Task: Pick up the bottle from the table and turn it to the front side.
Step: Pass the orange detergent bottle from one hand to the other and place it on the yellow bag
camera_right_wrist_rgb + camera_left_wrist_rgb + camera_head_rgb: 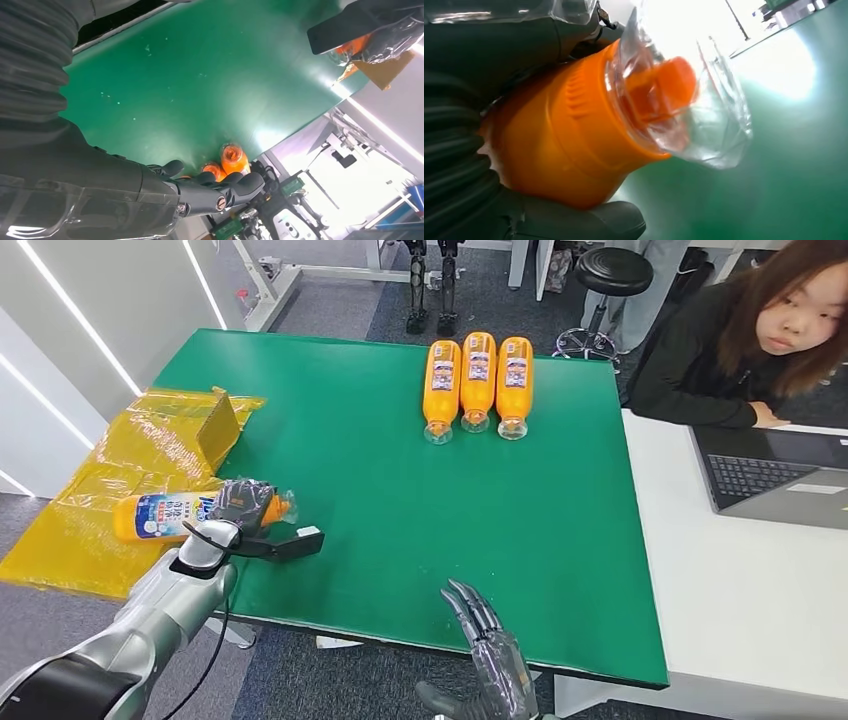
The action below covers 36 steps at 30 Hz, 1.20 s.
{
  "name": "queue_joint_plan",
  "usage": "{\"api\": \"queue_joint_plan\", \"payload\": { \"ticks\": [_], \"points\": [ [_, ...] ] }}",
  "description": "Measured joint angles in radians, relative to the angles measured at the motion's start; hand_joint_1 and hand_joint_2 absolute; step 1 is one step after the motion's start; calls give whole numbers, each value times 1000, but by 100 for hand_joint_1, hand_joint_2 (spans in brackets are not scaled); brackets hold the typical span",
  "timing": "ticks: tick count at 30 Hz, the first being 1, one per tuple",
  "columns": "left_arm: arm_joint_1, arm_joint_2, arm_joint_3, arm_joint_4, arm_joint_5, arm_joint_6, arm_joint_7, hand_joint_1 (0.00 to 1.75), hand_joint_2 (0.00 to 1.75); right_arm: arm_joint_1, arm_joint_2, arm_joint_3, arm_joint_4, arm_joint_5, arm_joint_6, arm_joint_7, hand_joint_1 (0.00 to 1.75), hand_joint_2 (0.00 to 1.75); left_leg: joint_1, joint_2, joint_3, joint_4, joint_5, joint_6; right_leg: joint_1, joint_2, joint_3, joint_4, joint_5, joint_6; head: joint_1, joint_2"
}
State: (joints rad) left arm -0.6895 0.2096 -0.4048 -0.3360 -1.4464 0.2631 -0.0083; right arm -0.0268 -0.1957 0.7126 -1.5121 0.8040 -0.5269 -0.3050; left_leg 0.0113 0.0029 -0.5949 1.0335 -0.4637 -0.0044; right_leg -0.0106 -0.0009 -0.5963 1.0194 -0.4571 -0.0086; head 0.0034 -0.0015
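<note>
While gripped in the left hand (240,508), clear of the green table mat (400,490): orange plastic bottle with blue-white label (165,516), held near its slick film-wrapped neck. Could slip or twist mid-turn. Right hand (490,645) idle, fingers spread, well aside.

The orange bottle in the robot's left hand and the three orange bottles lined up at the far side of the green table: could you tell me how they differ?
The orange plastic bottle with a blue-and-white label is gripped by the left hand at the table's left edge, over yellow plastic sheeting; the three orange bottles lie untouched on the green table. The held bottle lies crosswise, cap towards the table's middle; the three lie side by side, caps towards the robot. All are orange with clear caps.
</note>
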Motion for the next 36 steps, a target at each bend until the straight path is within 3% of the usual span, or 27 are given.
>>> {"api": "queue_joint_plan", "payload": {
  "ticks": [16,20,24,27,29,36],
  "points": [
    [-38,9,6,26,-31,19,0,0,175,5,-7,0,-2,-9,-8,5,0,175,0,0,0,0,0,0,0,0,0,0,0,0,0,0],
    [-53,-9,7,26,-36,90,-22,0,175,5,-2,-2,-2,8,-3,31,0,175,0,0,0,0,0,0,0,0,0,0,0,0,0,0],
    [-51,-50,14,-3,-10,229,-94,0,175,20,11,-18,-2,57,-12,59,0,175,0,-1,0,0,0,0,0,0,0,0,0,0,0,0],
    [-6,-86,23,-106,65,306,-189,0,175,39,18,-37,-4,91,-38,83,0,175,-1,0,0,0,0,0,-1,0,0,0,0,0,0,0],
    [59,-106,25,-237,179,305,-274,0,175,52,19,-50,-9,107,-53,104,0,175,-1,1,0,0,-1,0,-2,1,0,-1,0,0,0,0],
    [313,-125,14,-786,763,75,-553,0,175,84,20,-83,-16,107,-66,125,0,175,-1,3,0,0,-2,1,-2,3,-2,-1,-1,0,0,0]
  ]
}}
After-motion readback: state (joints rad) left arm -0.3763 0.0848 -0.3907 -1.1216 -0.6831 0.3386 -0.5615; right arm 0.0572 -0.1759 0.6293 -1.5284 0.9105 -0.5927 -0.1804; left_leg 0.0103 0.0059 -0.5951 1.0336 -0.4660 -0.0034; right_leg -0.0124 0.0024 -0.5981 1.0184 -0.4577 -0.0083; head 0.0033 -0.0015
